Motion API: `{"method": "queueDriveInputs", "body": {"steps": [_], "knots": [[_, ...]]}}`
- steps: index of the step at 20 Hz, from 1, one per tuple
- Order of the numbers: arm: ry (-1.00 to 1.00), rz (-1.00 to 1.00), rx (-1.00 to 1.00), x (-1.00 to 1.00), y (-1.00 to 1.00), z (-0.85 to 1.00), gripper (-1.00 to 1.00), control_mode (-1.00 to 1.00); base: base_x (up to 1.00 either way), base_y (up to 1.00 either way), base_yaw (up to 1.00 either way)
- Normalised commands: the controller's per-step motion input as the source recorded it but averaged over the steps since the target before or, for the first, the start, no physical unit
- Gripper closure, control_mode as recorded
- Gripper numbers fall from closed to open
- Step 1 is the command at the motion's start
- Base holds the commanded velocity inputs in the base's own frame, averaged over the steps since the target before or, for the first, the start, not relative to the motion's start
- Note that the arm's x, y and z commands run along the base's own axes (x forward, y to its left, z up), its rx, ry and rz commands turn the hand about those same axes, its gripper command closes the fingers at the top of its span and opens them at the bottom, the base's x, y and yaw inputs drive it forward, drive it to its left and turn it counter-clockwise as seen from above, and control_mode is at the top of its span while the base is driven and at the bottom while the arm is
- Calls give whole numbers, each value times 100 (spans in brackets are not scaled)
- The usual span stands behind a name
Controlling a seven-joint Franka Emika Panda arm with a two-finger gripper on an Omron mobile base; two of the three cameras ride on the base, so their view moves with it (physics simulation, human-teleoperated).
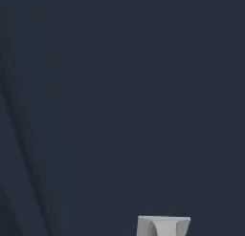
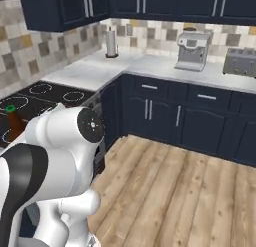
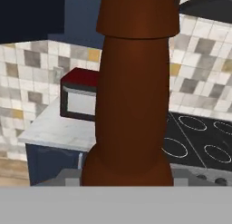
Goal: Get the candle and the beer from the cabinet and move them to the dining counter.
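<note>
The beer (image 3: 131, 96) stands as a tall brown glass body right in front of the hand camera, between the fingers of my gripper (image 3: 126, 181), which is shut on it. In the right base view the beer (image 2: 14, 122), brown with a green cap, shows upright at the far left edge over the black cooktop (image 2: 45, 96). The candle is hidden and the dining counter is out of view. Navy wall cabinets (image 2: 55, 11) with long silver bar handles run along the top; I cannot tell which one is the cabinet.
A red microwave (image 3: 79, 98) sits on a small marble worktop (image 3: 54, 130) beside the cooktop (image 3: 199, 137). The corner counter carries a paper-towel roll (image 2: 111, 42), a coffee machine (image 2: 192, 51) and a toaster (image 2: 241, 62). Wooden floor (image 2: 175, 191) lies to the right. A dark navy surface (image 1: 119, 111) stands close to the left base camera.
</note>
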Motion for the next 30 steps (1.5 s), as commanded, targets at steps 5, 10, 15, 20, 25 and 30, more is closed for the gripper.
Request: {"method": "queueDriveInputs", "body": {"steps": [5,10,15,20,25,30], "knots": [[0,0,0,0,0,0,100,100,-7,0,-65],[0,0,0,0,0,0,100,100,0,2,-66],[0,0,0,0,0,0,100,100,4,12,-65],[0,0,0,0,0,0,100,100,22,23,-64],[0,0,0,0,0,0,100,100,25,26,-63],[0,0,0,0,0,0,100,100,30,32,-61]]}}
